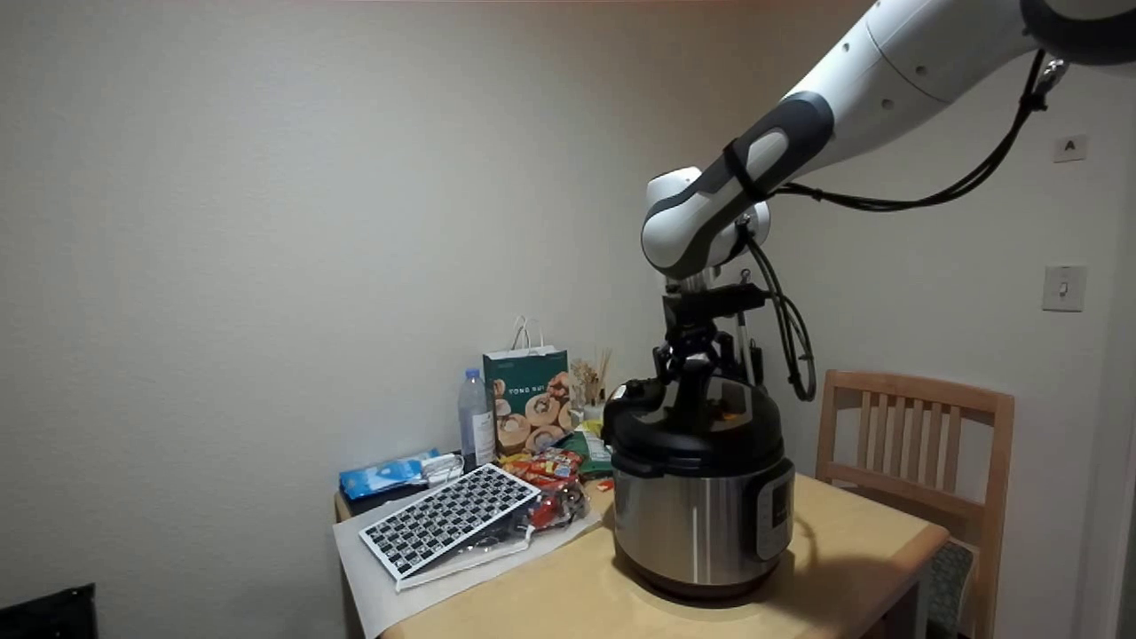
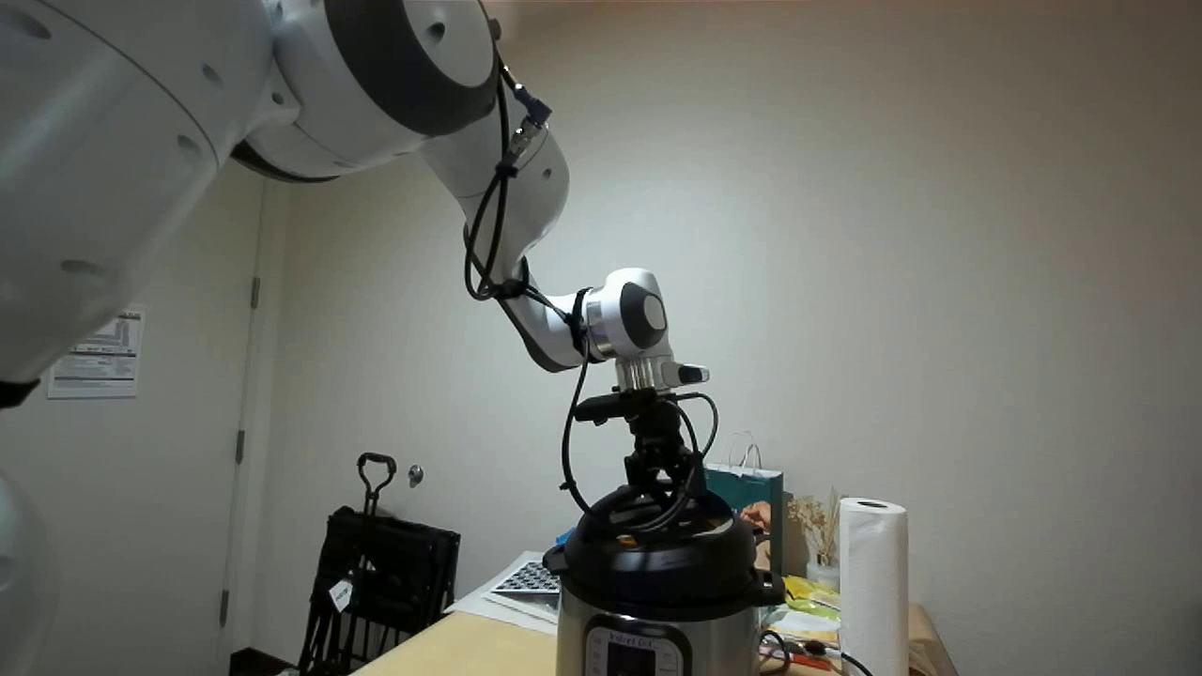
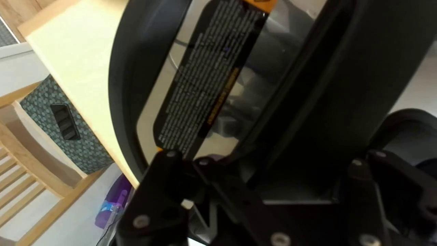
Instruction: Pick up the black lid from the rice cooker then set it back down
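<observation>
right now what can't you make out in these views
Inside of the squat steel cooker, all views: hidden under the round black lid.
What the long black label says, wrist view: blurred, too small.
Whether the black jointed fingers grip, wrist view: dark on dark.

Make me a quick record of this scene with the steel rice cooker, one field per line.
main object: cylindrical stainless-steel rice cooker, on the light wooden table
on top: round, domed black lid with a raised handle
arm tool: black two-fingered gripper, at that handle; grip unclear
surroundings: green paper bag, clear blue-capped plastic bottle, light wooden slatted chair
</observation>
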{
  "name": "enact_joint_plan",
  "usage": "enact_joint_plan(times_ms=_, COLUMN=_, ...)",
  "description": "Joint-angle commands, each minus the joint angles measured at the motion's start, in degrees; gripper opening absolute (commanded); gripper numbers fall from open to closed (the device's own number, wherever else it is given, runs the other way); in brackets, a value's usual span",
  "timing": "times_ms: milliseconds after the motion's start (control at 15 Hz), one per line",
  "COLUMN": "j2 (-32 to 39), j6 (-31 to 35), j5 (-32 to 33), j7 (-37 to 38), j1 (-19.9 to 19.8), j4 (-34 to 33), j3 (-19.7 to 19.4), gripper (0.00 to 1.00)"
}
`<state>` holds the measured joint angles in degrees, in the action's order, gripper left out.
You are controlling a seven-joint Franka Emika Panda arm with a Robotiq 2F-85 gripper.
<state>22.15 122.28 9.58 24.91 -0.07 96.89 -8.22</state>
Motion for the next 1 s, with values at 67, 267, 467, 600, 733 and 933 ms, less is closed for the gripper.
enact_joint_plan(times_ms=67, j2=-1.89, j6=-2.40, j5=-3.02, j7=-3.48, j1=-0.97, j4=-0.56, j3=1.18, gripper=0.06)
enact_joint_plan(times_ms=267, j2=-1.96, j6=-6.43, j5=-5.18, j7=-2.69, j1=-1.46, j4=-3.20, j3=1.07, gripper=0.07)
enact_joint_plan(times_ms=467, j2=-3.52, j6=-11.17, j5=-6.05, j7=-0.87, j1=-1.19, j4=-5.29, j3=0.70, gripper=0.06)
enact_joint_plan(times_ms=600, j2=-3.98, j6=-14.58, j5=-6.88, j7=0.42, j1=-1.15, j4=-7.46, j3=0.50, gripper=0.06)
enact_joint_plan(times_ms=733, j2=-3.74, j6=-17.10, j5=-7.50, j7=1.02, j1=-1.24, j4=-9.40, j3=0.55, gripper=0.06)
enact_joint_plan(times_ms=933, j2=-1.93, j6=-16.68, j5=-6.51, j7=0.55, j1=-1.02, j4=-9.33, j3=0.60, gripper=0.07)
